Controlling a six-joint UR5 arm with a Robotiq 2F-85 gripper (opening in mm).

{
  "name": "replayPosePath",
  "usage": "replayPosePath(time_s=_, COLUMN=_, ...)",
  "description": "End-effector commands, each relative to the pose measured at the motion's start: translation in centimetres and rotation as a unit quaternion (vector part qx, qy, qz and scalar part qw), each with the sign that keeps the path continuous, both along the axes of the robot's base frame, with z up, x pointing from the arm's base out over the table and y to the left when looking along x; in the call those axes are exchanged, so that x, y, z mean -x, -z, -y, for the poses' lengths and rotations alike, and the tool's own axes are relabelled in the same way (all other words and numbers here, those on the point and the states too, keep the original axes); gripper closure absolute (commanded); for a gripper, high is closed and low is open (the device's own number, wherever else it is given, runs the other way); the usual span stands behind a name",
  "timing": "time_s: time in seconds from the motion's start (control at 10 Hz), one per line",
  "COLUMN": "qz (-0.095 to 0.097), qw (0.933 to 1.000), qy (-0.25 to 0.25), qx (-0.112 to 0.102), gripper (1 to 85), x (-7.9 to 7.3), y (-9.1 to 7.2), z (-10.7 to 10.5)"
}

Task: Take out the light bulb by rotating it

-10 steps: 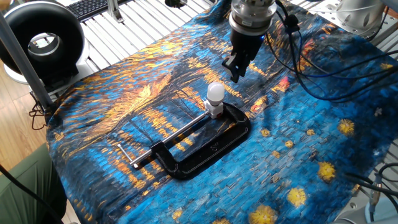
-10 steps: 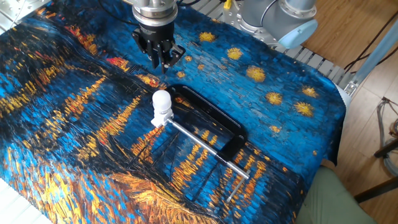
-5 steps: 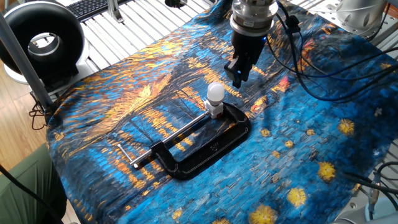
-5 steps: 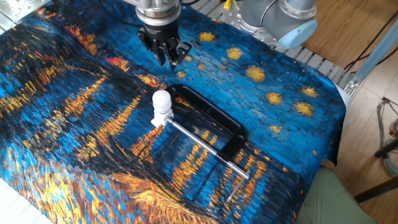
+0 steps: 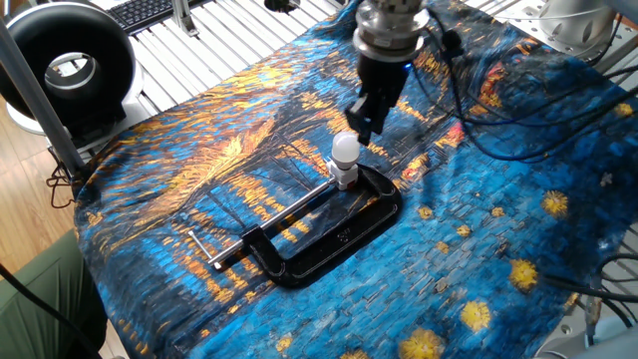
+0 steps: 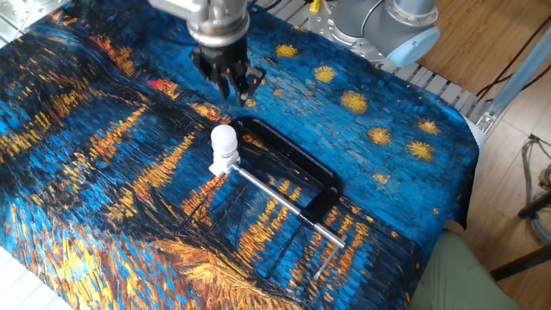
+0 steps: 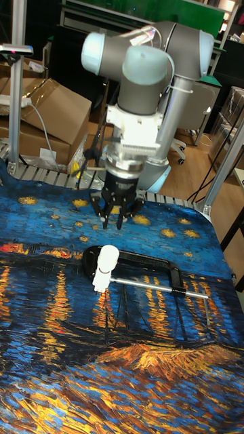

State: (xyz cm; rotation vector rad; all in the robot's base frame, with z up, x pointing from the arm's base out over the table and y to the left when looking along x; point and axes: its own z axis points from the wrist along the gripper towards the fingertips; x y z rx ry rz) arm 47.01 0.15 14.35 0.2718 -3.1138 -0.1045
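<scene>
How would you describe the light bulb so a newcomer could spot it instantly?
Find the large black metal C-clamp lying on the blue and orange painted cloth. At the end of its silver screw rod stands a small white bulb with a round frosted globe, below the end effector. It is the only white, rounded thing there.

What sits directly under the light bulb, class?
The light bulb stands upright on a short white socket, held in the black C-clamp. The bulb's threaded base is covered by the socket.

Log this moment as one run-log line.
phase: approach | gripper: open, above and apart from light bulb | bulb: upright in socket held by C-clamp | unscrewing: not yet begun
</scene>
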Motion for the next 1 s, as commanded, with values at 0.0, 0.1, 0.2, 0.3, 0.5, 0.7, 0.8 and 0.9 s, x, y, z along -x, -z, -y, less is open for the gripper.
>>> replayPosePath(time_s=0.0, qz=0.008, qw=1.0, qy=0.0, qx=-0.004, gripper=49.3, x=-2.3, y=1.6, z=-1.4)
replayPosePath(time_s=0.1, qz=0.01, qw=0.9999, qy=-0.001, qx=-0.004, gripper=49.3, x=-2.5, y=1.6, z=-1.4)
replayPosePath(time_s=0.2, qz=0.01, qw=0.9999, qy=-0.003, qx=-0.003, gripper=49.3, x=-2.4, y=1.6, z=-1.3)
replayPosePath(time_s=0.3, qz=0.01, qw=0.9999, qy=-0.007, qx=0.001, gripper=49.0, x=-2.6, y=1.8, z=-1.0)
replayPosePath(time_s=0.5, qz=0.019, qw=0.9996, qy=-0.018, qx=-0.008, gripper=42.0, x=-3.2, y=2.3, z=-1.2)
replayPosePath(time_s=0.7, qz=0.012, qw=0.9991, qy=-0.04, qx=-0.004, gripper=34.3, x=-2.6, y=2.7, z=-0.4)
replayPosePath(time_s=0.8, qz=0.014, qw=0.9991, qy=-0.039, qx=-0.006, gripper=33.3, x=-2.9, y=2.9, z=-0.5)
replayPosePath(time_s=0.9, qz=0.015, qw=0.999, qy=-0.042, qx=-0.005, gripper=33.3, x=-3.0, y=3.1, z=-0.4)
